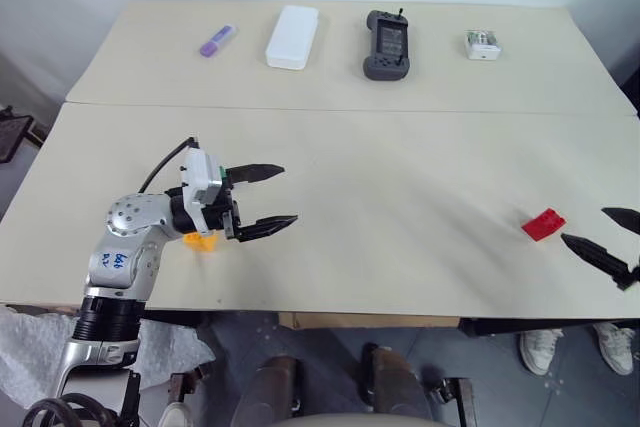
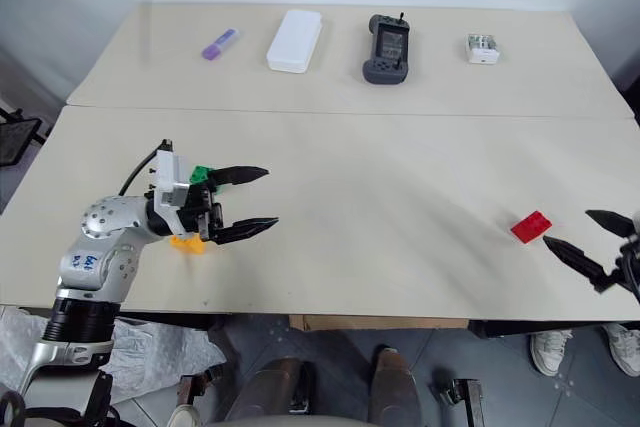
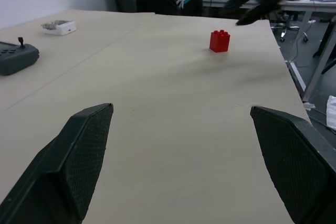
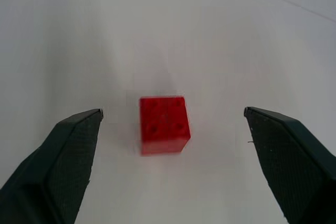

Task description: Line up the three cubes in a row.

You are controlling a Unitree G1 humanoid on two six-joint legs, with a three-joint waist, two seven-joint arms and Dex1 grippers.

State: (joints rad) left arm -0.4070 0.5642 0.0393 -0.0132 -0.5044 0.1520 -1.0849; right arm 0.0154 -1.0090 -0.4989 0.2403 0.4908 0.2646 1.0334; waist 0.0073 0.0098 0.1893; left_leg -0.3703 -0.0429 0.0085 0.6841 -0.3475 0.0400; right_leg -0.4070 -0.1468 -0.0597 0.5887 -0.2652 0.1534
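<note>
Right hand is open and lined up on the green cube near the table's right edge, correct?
Not quite. The cube in front of the open right hand is the red cube, as the right wrist view shows. It does sit near the table's right edge.

We see a pale beige surface point(image 1: 400, 207) made of two panels, with a seam running across between the near panel and the far one. Along the far panel four things lie in a row, well apart from one another: a purple marker point(image 1: 217, 40) at the left, a flat white box point(image 1: 292, 37) beside it, a dark grey handheld controller point(image 1: 387, 44) with a small screen and an antenna, and a small white box point(image 1: 482, 45) at the right. Below the near edge we make out a pair of white sneakers point(image 1: 575, 347) on the floor.
</note>
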